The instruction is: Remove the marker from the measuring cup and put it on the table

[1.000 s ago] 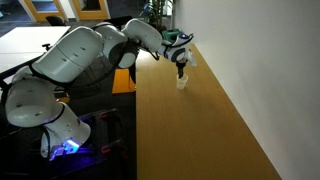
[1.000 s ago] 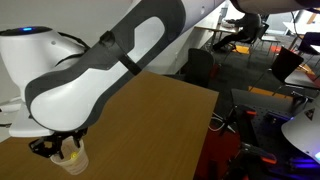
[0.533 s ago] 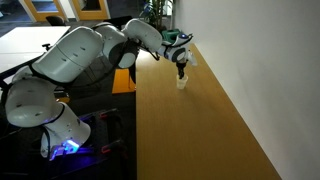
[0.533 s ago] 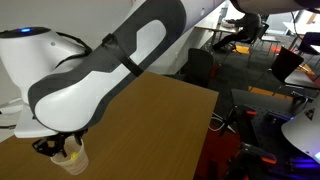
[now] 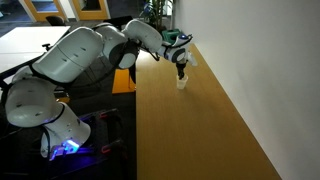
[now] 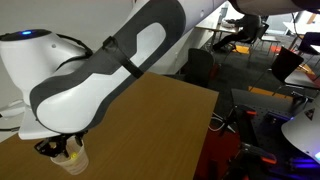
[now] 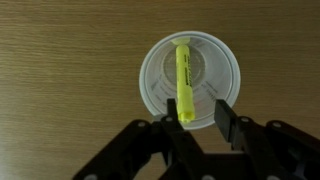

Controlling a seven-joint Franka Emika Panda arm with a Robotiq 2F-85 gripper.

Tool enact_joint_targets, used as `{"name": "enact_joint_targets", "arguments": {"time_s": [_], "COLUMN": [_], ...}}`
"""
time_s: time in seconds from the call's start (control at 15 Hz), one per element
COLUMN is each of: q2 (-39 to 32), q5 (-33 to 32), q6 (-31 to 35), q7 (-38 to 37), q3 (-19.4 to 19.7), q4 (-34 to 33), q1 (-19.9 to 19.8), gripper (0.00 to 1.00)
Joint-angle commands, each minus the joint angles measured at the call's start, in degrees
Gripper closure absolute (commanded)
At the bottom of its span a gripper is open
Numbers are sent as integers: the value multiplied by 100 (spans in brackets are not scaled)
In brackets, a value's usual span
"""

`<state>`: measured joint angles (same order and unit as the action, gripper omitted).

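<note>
The yellow marker (image 7: 184,83) leans inside the whitish translucent measuring cup (image 7: 225,63), which stands on the brown wooden table (image 7: 60,70). In the wrist view my gripper (image 7: 200,118) is open right above the cup, with the marker's near end beside one finger and a gap to the other finger. In both exterior views the gripper (image 5: 180,68) (image 6: 62,150) hangs over the cup (image 5: 181,83) (image 6: 72,160), near the table's far end in one and at the front left in the other. A bit of yellow shows at the cup's top (image 6: 70,156).
A white wall (image 5: 250,60) runs along one long edge of the table (image 5: 190,130). The arm's large white links (image 6: 110,70) fill much of an exterior view. Desks, chairs and cables stand on the floor beyond the table (image 6: 270,70).
The gripper has sunk slightly toward the cup. The cup and marker have not moved.
</note>
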<state>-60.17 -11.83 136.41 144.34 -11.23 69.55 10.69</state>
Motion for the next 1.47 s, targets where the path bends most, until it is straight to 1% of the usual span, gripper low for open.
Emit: {"name": "enact_joint_targets", "arguments": {"time_s": [0.0, 0.47, 0.67, 0.87, 0.93, 1.0, 1.33, 1.4], "q2": [-142, -228, -244, -293, -303, -324, -426, -449], "q5": [-40, -63, -20, 27, 42, 59, 92, 90], "q6": [-195, -300, -372, -534, -606, -679, -949, -969], "q7": [257, 397, 455, 493, 497, 497, 534, 546], "q3": [-18, 27, -22, -58, -64, -69, -77, -77], "q4": [-282, -428, -503, -629, -667, -720, -931, -966], "q1": [8, 90, 81, 64, 59, 55, 49, 51], "gripper": [54, 55, 53, 58, 57, 58, 56, 58]}}
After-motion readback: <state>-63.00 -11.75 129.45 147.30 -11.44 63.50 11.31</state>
